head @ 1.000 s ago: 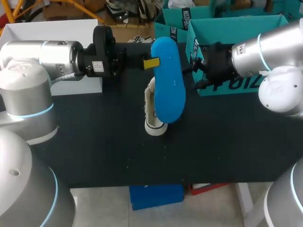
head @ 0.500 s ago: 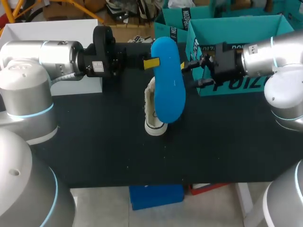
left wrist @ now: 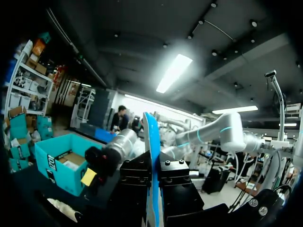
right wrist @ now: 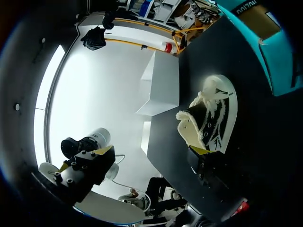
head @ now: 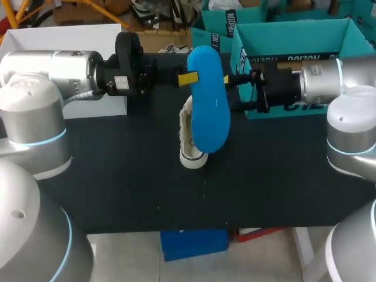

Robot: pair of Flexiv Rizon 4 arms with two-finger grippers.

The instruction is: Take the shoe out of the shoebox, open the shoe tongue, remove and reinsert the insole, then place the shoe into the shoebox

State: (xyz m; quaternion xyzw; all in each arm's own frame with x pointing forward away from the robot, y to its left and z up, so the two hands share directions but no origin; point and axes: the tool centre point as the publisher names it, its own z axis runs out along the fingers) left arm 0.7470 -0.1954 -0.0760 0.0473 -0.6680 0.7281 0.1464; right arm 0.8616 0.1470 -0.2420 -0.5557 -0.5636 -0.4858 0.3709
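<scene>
Above the black table (head: pixel 117 176), the left gripper (head: pixel 187 78) is seen clamped on the blue insole (head: pixel 208 100), held upright over the shoe (head: pixel 185 135), which is lying outside the teal shoebox (head: pixel 294 35). The right gripper (head: pixel 235 91) is poised beside the insole, fingers spread. Reinsertion is judged next: the insole must be guided into the shoe's opening.

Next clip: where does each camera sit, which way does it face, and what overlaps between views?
Head view: fixed above and behind, looking down on the table; left arm and right arm enter from the sides, left hand gripping the upright insole, right hand open beside it.
Left wrist view: along the left hand's fingers, insole edge-on between them; right hand and shoebox ahead.
Right wrist view: faces the shoe and left hand; both own fingers show.
Shared: shoebox in all three.
</scene>
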